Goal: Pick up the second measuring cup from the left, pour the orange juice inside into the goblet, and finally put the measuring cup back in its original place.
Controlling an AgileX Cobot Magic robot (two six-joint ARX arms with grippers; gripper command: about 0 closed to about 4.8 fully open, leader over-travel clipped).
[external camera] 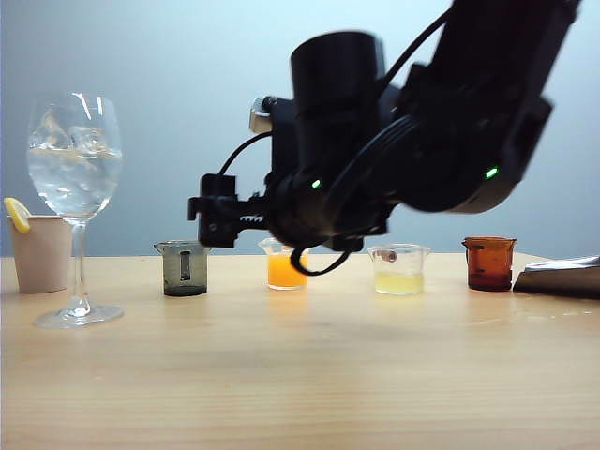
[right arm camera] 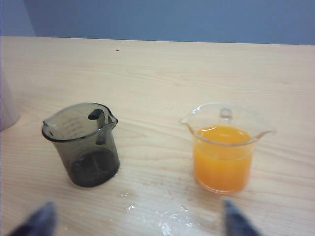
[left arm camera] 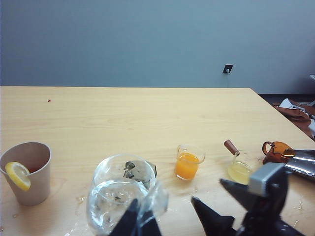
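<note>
nothing done yet: juice cup sits full on the surface, 2nd from left, right of the grey cup. right gripper near it, fingers wide, empty. left gripper by goblet, fingers wide. grab, pour, return all left.

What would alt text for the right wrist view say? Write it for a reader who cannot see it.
A small clear cup of orange juice stands on a wooden table, with an empty smoky grey cup apart beside it. The right gripper's two blurred fingertips are spread wide at the near edge, holding nothing.
</note>
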